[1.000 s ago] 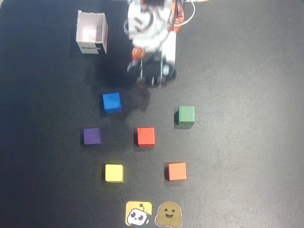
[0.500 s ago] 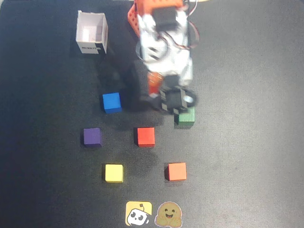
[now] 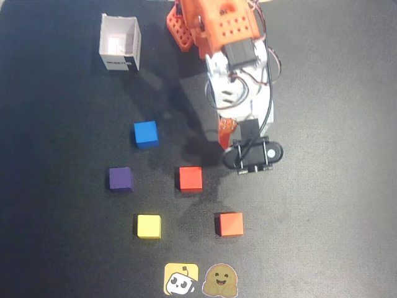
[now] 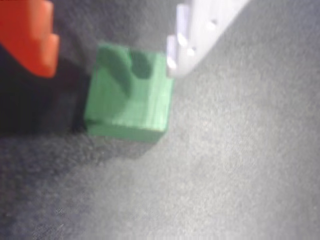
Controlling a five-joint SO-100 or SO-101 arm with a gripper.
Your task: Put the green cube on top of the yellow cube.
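Black matte table [image 3: 322, 236] lies under us. Our gripper [image 4: 110, 55] hangs open around the green cube [image 4: 127, 97], which sits between the fingers on the table. We should lower more and center before closing, then carry to the yellow cube [image 3: 149, 226].

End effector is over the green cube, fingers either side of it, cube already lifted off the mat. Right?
Not lifted. In the wrist view the green cube sits on the dark mat, with the end effector open around it: orange finger on the left, white finger at its upper right corner. The overhead view hides the cube under the arm.
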